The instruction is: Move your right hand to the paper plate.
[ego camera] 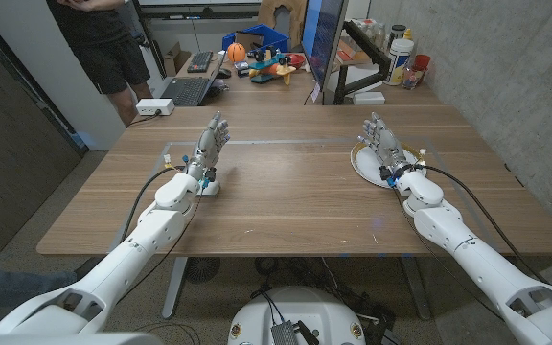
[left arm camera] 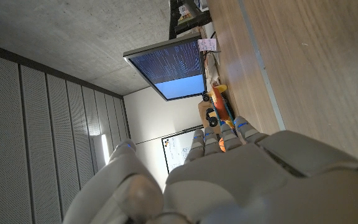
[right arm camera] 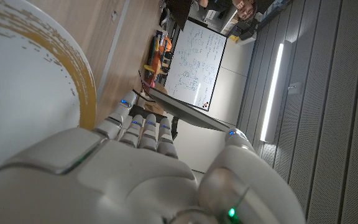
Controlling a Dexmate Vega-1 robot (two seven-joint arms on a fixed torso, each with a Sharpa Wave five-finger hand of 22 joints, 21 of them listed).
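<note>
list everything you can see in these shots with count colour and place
paper plate: one, white with a yellow ring, right side of the table, partly under the right robot hand
wooden table: one, brown, centre of the head view
laptop: one, dark, on the desk behind the table, left
monitor: one, dark screen with blue text, behind the table's far edge
toys: a cluster, orange, blue and yellow, on the far desk
bottles: a few, white and red, far right shelf
people: two, one in dark clothes, standing far left, another's leg at lower left
left robot hand: one, white and grey, over the table's left side, fingers apart, holding nothing
right robot hand: one, white and grey, over the plate, fingers apart, holding nothing
</note>
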